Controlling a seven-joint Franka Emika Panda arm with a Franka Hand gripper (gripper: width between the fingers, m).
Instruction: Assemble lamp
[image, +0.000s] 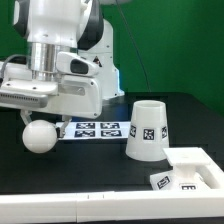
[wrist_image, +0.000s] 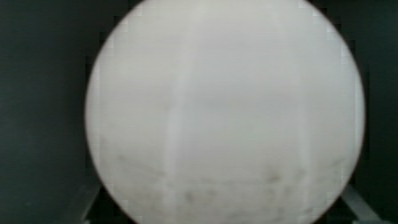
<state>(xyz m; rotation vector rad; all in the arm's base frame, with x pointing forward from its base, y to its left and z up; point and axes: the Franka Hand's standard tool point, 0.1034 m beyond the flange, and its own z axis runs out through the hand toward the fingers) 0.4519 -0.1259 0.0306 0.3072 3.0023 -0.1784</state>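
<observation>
The white round-headed bulb hangs below my gripper, above the black table at the exterior view's left. My gripper is shut on the bulb's upper end. In the wrist view the bulb fills nearly the whole picture and hides the fingertips. The tapered cup-shaped shade stands wide mouth down on the table to the exterior view's right of the bulb, with a tag on its side. The flat squarish base lies at the front right with a tag on it.
The marker board lies flat on the table between the bulb and the shade. A white wall runs along the table's front edge. The robot's white arm fills the upper left.
</observation>
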